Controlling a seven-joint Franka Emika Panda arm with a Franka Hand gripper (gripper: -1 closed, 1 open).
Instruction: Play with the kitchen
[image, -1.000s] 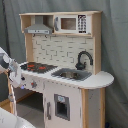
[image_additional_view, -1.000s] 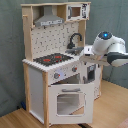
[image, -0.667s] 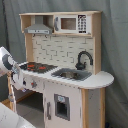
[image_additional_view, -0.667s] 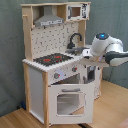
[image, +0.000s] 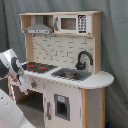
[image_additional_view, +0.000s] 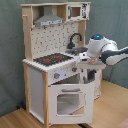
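In the first exterior view, you have the kitchen (image: 65, 70) filling most of the frame, standing on a wooden surface against a grey backdrop. The arm (image: 11, 67) comes in at about 9 o'clock, its white body right up against the corner of the tabletop (image: 102, 80) where the red-ringed hob (image: 37, 66) sits. Your main risk here is a sideways shove: the toy looks light and tall, and in my judgement a push from the arm's bulk at that corner could slide or tip it. You also cannot see the pincer from this side, so any move you make on this view alone is blind.

In the second exterior view, the arm (image_additional_view: 102, 50) enters from 3 o'clock, and its rounded white joint hangs just above the tabletop edge near the sink (image_additional_view: 75, 51) and the black faucet (image_additional_view: 75, 39). The pincer (image_additional_view: 89, 75) seems to sit at the right-hand edge of the tabletop, above the oven door (image_additional_view: 67, 100) at the door's 2 o'clock, pale just above a dark gap. It stands wide open and grips nothing, but you cannot tell whether it touches anything. If it is hooked on a door or knob, pulling back could drag the whole kitchen; check before you retract.
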